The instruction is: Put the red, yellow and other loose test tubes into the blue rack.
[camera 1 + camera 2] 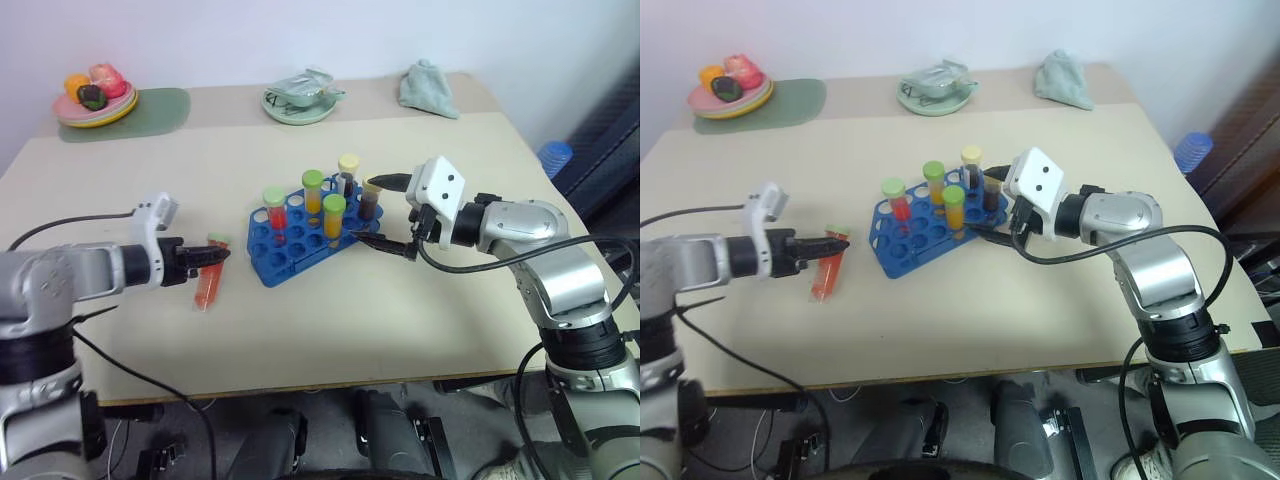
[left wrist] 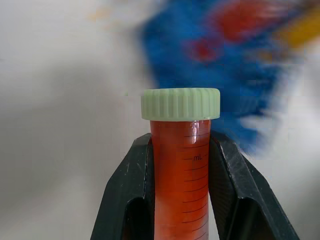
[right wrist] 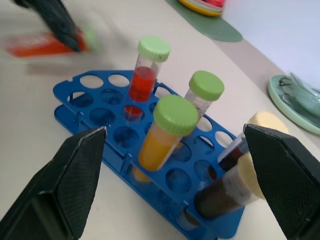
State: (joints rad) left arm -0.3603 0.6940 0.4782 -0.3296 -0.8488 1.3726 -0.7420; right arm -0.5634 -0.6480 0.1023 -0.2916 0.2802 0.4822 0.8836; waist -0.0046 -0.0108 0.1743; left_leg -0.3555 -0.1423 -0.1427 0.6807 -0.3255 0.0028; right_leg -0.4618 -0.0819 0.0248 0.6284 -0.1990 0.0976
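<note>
Your left pincer (image 1: 215, 256) is pinching a red tube (image 2: 181, 175) just below its pale green cap, above the beige desk (image 1: 400, 320). The blue rack (image 1: 300, 245) sits just beyond its tips, five tubes standing in it. Your right pincer (image 1: 392, 213) is spread wide around the rack's far end. White wall behind the desk.

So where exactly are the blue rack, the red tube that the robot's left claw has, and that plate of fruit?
blue rack (image 1: 285, 268): left eye view, front corner of its holed top.
red tube (image 2: 181, 175): left wrist view, its liquid-filled body between the fingers.
plate of fruit (image 1: 75, 119): left eye view, its front rim.
</note>
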